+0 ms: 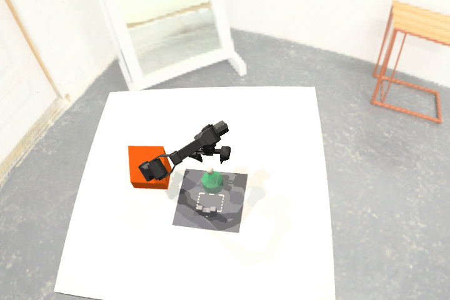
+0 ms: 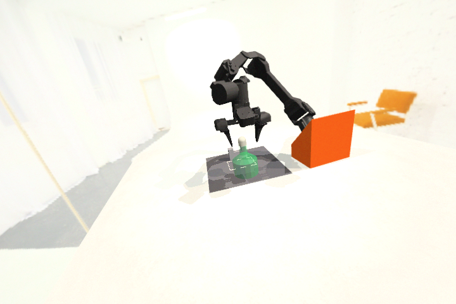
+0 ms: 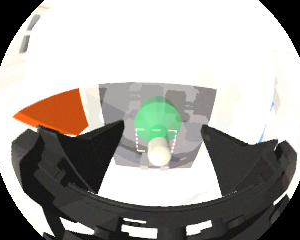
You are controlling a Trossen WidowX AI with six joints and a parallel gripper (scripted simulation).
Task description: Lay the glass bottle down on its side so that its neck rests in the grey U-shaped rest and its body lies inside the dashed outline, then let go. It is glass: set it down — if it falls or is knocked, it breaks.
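Observation:
The green glass bottle [image 1: 212, 182] [image 2: 245, 166] [image 3: 157, 117] stands upright on the dark mat [image 1: 232, 223] [image 2: 217, 183] [image 3: 202, 100], its pale cap up. It is beside the dashed outline [image 1: 222, 203] [image 3: 136, 141], on the side away from the grey U-shaped rest [image 1: 206, 210] [image 2: 230, 154] [image 3: 144, 165]. The rest stands at the outline's far end and is partly hidden behind the bottle in the exterior view. My gripper [image 1: 212, 161] [image 2: 244, 143] [image 3: 164, 126] is open and empty, pointing down near the bottle's top. The fingertips appear to either side of the cap in the exterior view; their exact height above it is unclear.
An orange block [image 1: 145, 155] [image 2: 330, 139] [image 3: 60, 112] with a sloped side stands beside the mat, at the arm's base. The arm arches from there toward the bottle. The mat lies on a white table [image 1: 282, 141] [image 2: 272, 229].

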